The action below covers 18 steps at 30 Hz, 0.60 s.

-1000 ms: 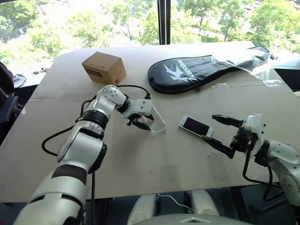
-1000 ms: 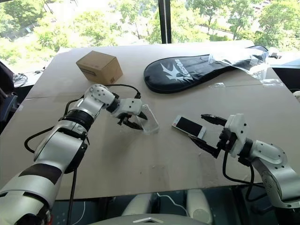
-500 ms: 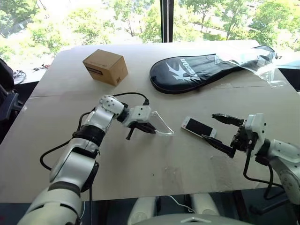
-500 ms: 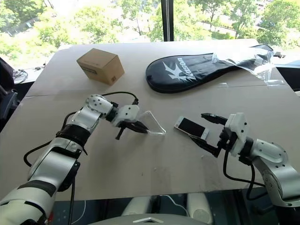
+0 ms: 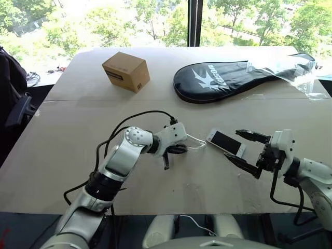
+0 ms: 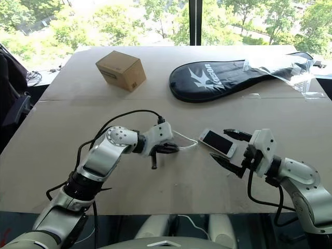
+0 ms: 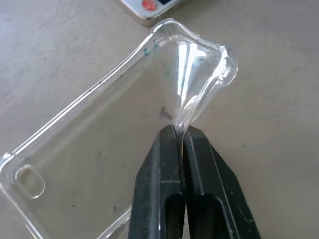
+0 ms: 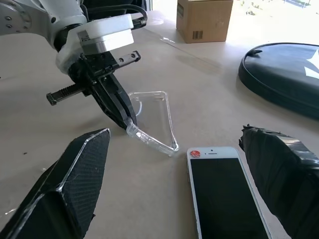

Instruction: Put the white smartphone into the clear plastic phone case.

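Note:
The white smartphone (image 5: 226,142) lies flat and screen up on the brown table, right of centre. My right gripper (image 5: 232,143) stands open around its near end, one finger on each side, touching nothing. In the right wrist view the smartphone (image 8: 227,194) lies between those wide fingers (image 8: 75,184). The clear plastic phone case (image 6: 184,141) lies just left of the smartphone, a corner almost touching it. My left gripper (image 7: 180,130) is shut on one side rim of the case (image 7: 99,134), and the thin wall bends at the pinch.
A cardboard box (image 5: 126,71) stands at the back left. A black racket bag (image 5: 233,80) lies at the back right with a crinkly clear plastic bag (image 5: 290,70) over its end. A black cable (image 5: 129,122) loops along my left arm.
My left arm has drawn back and swung right, carrying the case from mid-table to beside the smartphone. The right gripper has stayed put. The camera view shifted slightly.

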Each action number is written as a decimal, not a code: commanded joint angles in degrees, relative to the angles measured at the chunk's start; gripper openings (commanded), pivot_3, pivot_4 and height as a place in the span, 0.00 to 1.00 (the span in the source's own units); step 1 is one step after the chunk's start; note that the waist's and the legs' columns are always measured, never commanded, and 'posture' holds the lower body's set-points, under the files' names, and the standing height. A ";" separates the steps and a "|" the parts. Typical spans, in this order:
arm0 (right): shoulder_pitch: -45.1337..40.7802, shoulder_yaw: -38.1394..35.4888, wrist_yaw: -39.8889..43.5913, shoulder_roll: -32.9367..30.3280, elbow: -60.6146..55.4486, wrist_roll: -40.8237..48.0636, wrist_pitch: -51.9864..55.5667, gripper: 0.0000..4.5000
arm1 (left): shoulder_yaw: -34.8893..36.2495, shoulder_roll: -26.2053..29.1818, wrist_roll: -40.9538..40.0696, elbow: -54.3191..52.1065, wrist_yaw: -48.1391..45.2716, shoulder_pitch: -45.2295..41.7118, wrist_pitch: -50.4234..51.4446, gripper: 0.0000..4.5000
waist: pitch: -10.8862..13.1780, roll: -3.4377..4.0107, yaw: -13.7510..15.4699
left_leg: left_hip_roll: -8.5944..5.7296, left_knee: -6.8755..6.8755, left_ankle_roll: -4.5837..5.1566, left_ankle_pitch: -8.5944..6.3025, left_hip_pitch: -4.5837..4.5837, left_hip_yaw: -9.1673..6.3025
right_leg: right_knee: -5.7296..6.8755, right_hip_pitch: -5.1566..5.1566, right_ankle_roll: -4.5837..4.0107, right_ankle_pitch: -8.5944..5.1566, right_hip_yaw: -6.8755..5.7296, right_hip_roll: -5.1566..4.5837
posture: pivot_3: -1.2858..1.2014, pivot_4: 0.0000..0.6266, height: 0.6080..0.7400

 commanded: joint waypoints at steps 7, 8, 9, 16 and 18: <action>-3.90 4.61 -9.47 -0.55 0.60 -6.92 11.67 1.00 | 2.36 -4.02 -5.55 -2.31 7.30 -2.50 8.93 0.98 | 0.01 -0.01 -0.07 | 0.00 0.00 -0.05 0.03 -0.06 -0.03 | -0.01 -0.05 -0.01 0.00 -0.03 -0.03 | 0.52 0.24 1.00; -4.60 5.26 -10.25 -0.29 1.38 -8.03 11.77 1.00 | 2.99 -4.53 -6.58 -2.52 7.68 -2.76 9.28 0.99 | 0.01 -0.01 -0.25 | 0.01 -0.02 -0.05 0.03 -0.07 -0.01 | -0.01 -0.09 -0.01 0.00 0.00 -0.03 | 0.52 0.24 1.00; -5.42 5.88 -10.84 0.14 2.67 -9.06 11.37 1.00 | 3.68 -4.91 -8.16 -3.06 7.36 -3.05 9.43 0.99 | 0.01 -0.01 -0.30 | 0.01 -0.03 -0.06 0.03 -0.11 0.02 | -0.01 -0.15 -0.01 0.00 0.03 -0.03 | 0.52 0.24 1.00; -9.38 9.71 -8.70 1.08 14.42 -14.63 5.20 1.00 | 8.71 -2.55 -20.22 -6.11 0.94 -5.99 6.88 0.99 | 0.03 -0.01 -0.14 | 0.01 -0.03 -0.07 0.03 -0.35 0.01 | -0.05 -0.38 -0.03 0.01 -0.01 -0.06 | 0.52 0.24 1.00; -9.95 11.20 -5.53 0.07 16.25 -14.53 5.15 1.00 | 10.55 -1.56 -22.09 -5.20 0.43 -7.44 5.50 0.99 | 0.03 -0.01 -0.15 | 0.01 -0.02 -0.07 0.03 -0.34 0.03 | -0.05 -0.36 -0.03 0.01 0.01 -0.06 | 0.52 0.24 1.00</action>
